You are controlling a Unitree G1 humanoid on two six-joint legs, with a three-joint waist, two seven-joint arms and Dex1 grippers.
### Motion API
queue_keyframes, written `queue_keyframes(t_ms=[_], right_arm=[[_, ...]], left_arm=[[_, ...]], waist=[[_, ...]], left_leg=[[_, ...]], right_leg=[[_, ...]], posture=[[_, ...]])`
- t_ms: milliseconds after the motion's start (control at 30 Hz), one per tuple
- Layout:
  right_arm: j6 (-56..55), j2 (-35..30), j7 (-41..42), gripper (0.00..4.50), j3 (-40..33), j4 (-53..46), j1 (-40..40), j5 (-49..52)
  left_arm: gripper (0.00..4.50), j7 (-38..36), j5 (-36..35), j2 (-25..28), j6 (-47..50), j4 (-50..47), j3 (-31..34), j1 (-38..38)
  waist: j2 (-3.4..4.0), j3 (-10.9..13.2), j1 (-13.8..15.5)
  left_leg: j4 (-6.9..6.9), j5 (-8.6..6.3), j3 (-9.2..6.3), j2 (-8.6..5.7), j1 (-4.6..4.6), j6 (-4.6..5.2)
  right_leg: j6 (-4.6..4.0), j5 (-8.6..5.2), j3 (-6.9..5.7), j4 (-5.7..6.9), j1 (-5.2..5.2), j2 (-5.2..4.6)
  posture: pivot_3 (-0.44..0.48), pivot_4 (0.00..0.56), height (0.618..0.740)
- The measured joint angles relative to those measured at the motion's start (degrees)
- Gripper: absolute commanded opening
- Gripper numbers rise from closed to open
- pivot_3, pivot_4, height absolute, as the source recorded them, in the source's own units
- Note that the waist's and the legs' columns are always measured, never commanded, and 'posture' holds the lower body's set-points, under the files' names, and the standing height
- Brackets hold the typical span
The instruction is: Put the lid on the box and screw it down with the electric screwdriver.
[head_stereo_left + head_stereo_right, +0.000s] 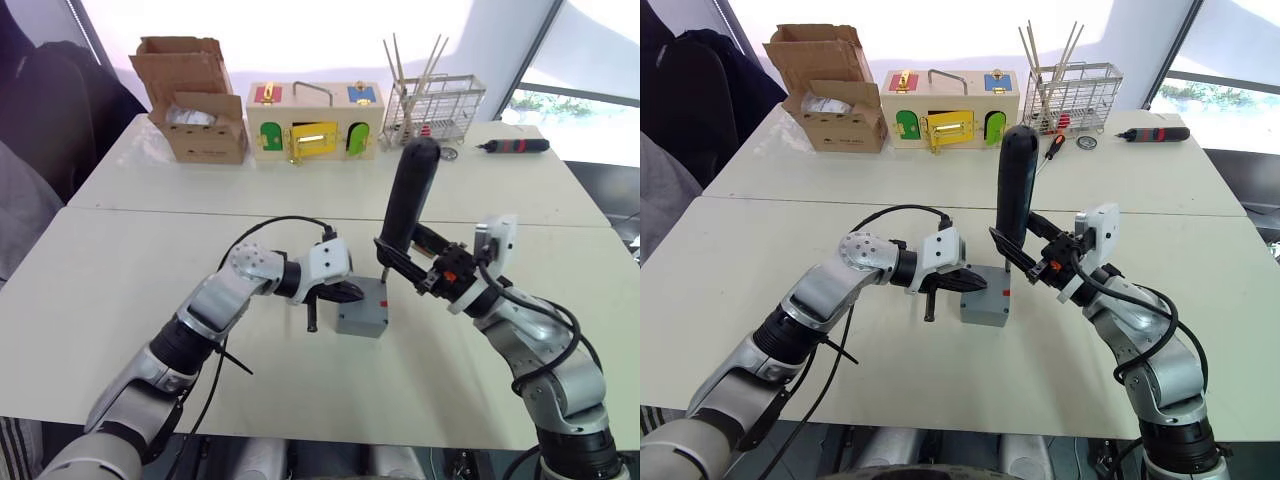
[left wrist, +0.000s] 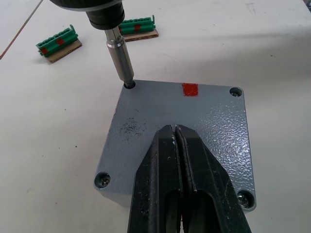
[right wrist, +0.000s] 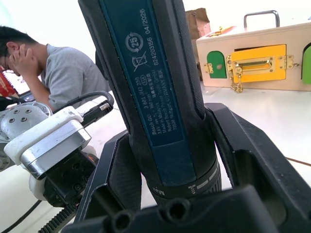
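The grey box [image 1: 362,318] stands mid-table with the lid [image 2: 146,121] lying flat on top, a red mark [image 2: 190,90] at one edge. My left gripper [image 2: 174,128] is shut, its tips resting on the middle of the lid. My right gripper [image 1: 405,262] is shut on the electric screwdriver [image 1: 408,195], a thick black tool held nearly upright. Its metal bit [image 2: 120,58] sits in one corner hole of the lid. Screw heads show in the three other corners.
At the table's far side stand a cardboard carton [image 1: 195,100], a wooden box with coloured doors [image 1: 313,122] and a wire rack [image 1: 432,110]. A red-and-black screwdriver [image 1: 515,146] lies far right. Two green terminal blocks [image 2: 58,43] lie near the box. A person [image 3: 53,68] sits beyond.
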Motion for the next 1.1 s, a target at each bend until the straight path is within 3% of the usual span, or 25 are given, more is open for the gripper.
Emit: queue_keyframes(t_ms=[1100], right_arm=[[-0.23,-0.31,0.55,1.91,-0.46,0.29,0.61,-0.55]], left_arm=[[0.00,0.72,-0.01,-0.04,0.67,-0.73,-0.08,0.43]], waist=[[-0.04,-0.08,0.49]], left_leg=[[-0.01,-0.04,-0.09,0.00,0.01,-0.06]], right_leg=[[-0.15,-0.08,0.03,-0.28,-0.02,-0.20]], posture=[[0.000,0.150,0.735]])
